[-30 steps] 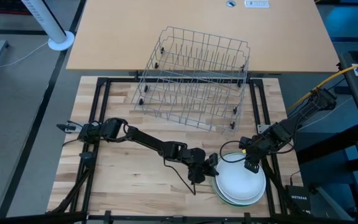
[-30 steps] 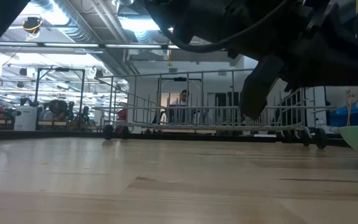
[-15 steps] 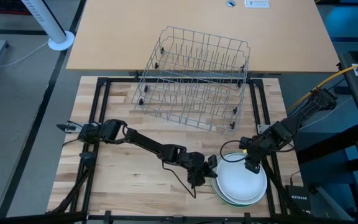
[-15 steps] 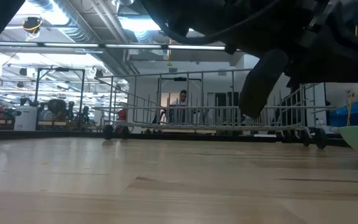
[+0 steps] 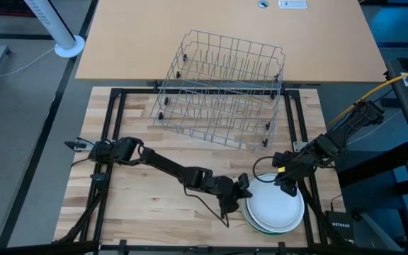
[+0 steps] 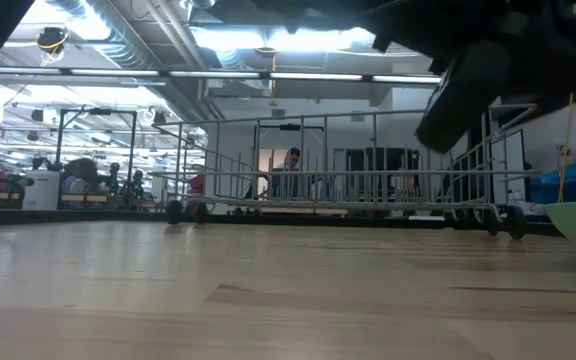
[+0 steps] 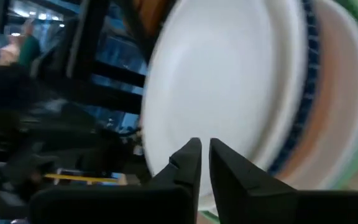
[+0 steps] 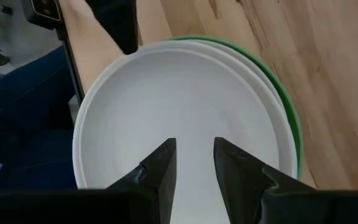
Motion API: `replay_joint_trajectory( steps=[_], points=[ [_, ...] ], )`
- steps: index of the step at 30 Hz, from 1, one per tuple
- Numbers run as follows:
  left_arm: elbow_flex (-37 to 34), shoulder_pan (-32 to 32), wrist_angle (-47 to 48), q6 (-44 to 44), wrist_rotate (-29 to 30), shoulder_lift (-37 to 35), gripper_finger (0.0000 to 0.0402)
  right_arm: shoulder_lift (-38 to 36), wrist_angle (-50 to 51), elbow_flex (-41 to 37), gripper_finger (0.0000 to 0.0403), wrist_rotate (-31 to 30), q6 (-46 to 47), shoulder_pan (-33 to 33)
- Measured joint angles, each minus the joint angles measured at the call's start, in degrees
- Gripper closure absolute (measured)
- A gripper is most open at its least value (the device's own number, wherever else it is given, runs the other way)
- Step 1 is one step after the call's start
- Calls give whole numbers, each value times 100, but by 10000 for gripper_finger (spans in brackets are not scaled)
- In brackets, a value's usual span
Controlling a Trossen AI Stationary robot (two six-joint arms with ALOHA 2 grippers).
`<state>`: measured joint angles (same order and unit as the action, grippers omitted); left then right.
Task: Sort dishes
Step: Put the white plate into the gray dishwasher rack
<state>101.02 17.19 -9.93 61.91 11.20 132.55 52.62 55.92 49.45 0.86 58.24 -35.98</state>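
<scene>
Plates (image 5: pixel 275 210) sit stacked; the left gripper (image 5: pixel 242 190) has slid to their rim, fingers nearly together, gripping nothing. Right gripper (image 5: pixel 286 188) hovers half-spread.

A stack of round white plates on a light green plate (image 5: pixel 275 210) sat near the wooden table's (image 5: pixel 133 202) front edge, both dark grippers at its rim, a grey wire rack (image 5: pixel 222 88) behind
</scene>
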Motion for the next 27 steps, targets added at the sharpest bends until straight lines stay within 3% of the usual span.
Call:
replay_joint_trajectory(
  steps=[7,13,19,27],
  points=[
    [122,-61,13,-452,-130,-4,331,2,7,0,291,0,-23,2],
    [122,-82,108,-513,-829,-4,294,2,6,0,291,4,-24,2],
    [124,-97,65,-398,-1262,66,297,2,4,0,291,9,-24,1],
    [126,-149,3,-363,-1256,214,319,2,-5,0,291,0,-24,0]
  ],
)
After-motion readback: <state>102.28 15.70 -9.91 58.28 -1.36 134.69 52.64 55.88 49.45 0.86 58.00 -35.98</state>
